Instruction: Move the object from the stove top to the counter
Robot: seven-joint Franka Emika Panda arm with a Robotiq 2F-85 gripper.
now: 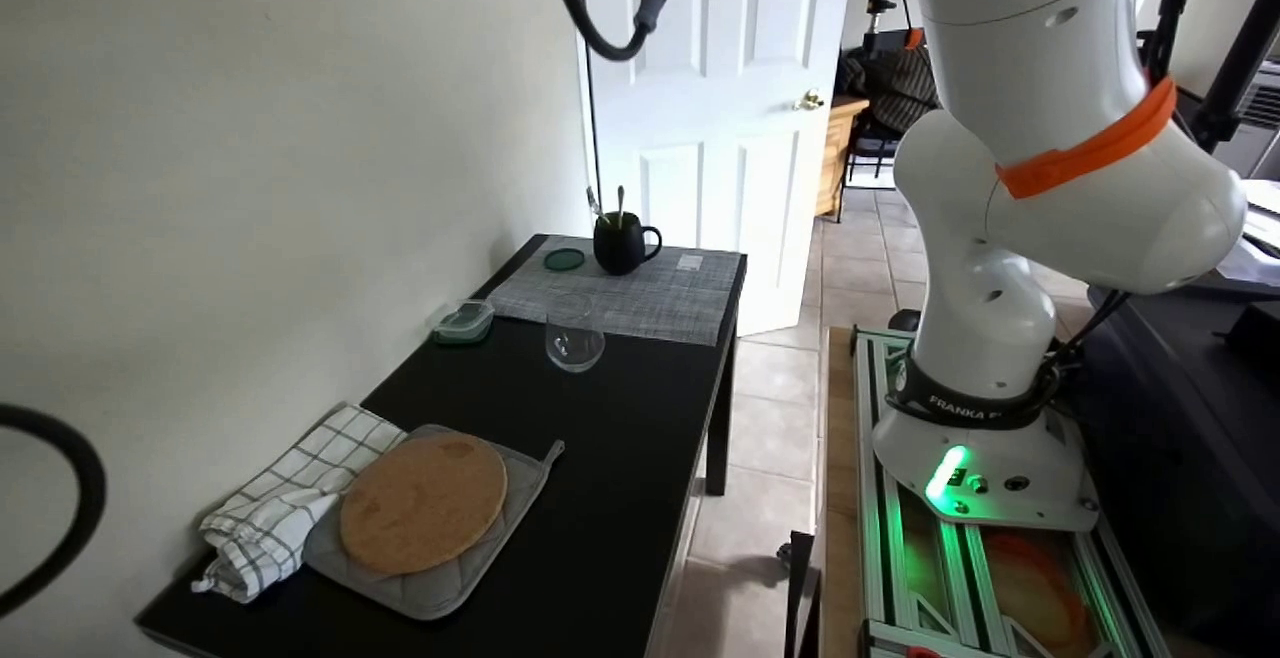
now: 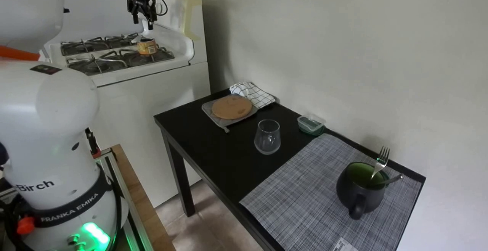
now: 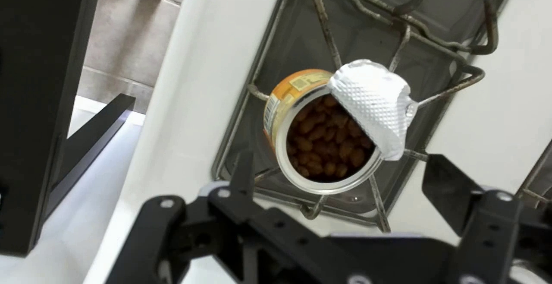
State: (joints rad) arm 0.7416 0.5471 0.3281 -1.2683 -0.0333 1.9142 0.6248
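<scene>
The object is a can with an orange-yellow label (image 2: 147, 47), upright on a burner grate of the white stove top (image 2: 126, 72). In the wrist view the can (image 3: 327, 141) is open from above, full of brown bean- or nut-like pieces, its foil lid peeled back to the right. My gripper (image 2: 143, 22) is above the can, fingers pointing down. In the wrist view the gripper (image 3: 343, 180) has its fingers wide apart, nothing between them. The counter is the black table in both exterior views (image 1: 600, 458) (image 2: 206, 144). In an exterior view the can, stove and gripper are out of view.
On the counter are a clear glass (image 2: 267, 140), a brown disc (image 2: 231, 107) on a grey pad, a checked towel (image 2: 255, 94), a green container (image 2: 310, 126), and a black mug (image 2: 360, 193) with cutlery on a grey placemat. The stove's back panel (image 2: 171, 16) rises behind the gripper.
</scene>
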